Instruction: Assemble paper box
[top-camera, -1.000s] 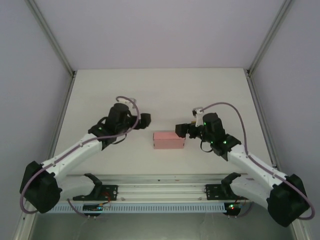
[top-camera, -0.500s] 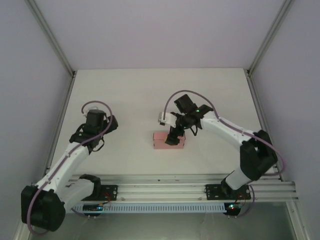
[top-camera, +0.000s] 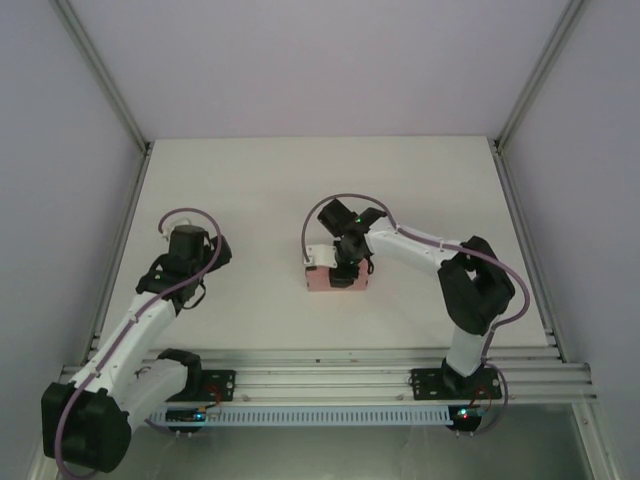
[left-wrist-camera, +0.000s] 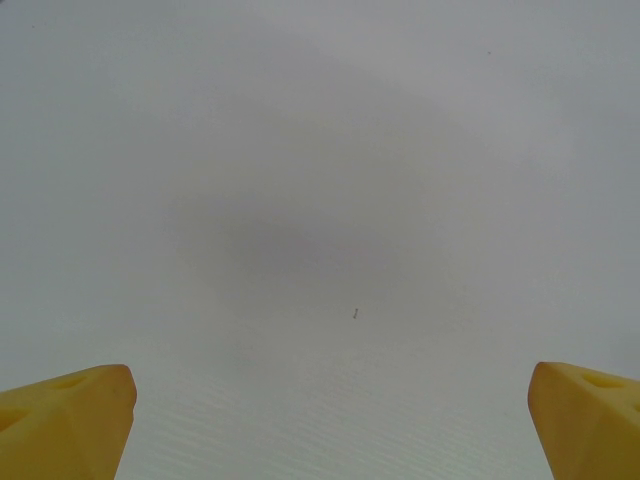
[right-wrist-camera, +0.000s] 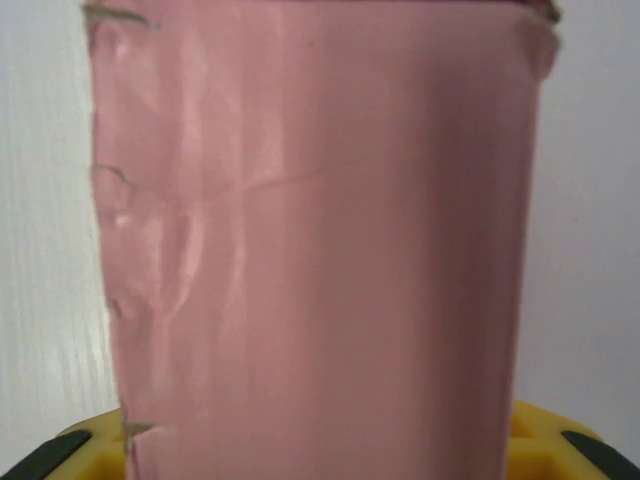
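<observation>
The paper box (top-camera: 322, 285) is a small flat pink rectangular box lying on the white table, a little in front of its middle. My right gripper (top-camera: 346, 268) comes down on it from above. In the right wrist view the pink box (right-wrist-camera: 320, 240) runs up the frame between my right gripper (right-wrist-camera: 320, 452), and a yellow finger (right-wrist-camera: 90, 450) rests against each long side at the bottom: it is shut on the box. The box's left edge looks crumpled and frayed. My left gripper (top-camera: 207, 254) hovers far to the left, over bare table. Its jaws (left-wrist-camera: 330, 440) stand wide open, holding nothing.
The white table (top-camera: 300, 180) is walled by pale panels on three sides, with metal posts at the back corners. A metal rail (top-camera: 320, 380) carrying both arm bases runs along the near edge. The right arm's elbow (top-camera: 475, 285) sticks up to the right of the box.
My right arm has swung in over the box from its right end and its jaws have closed on the box's long sides. My left arm has drawn back to the left, still open.
</observation>
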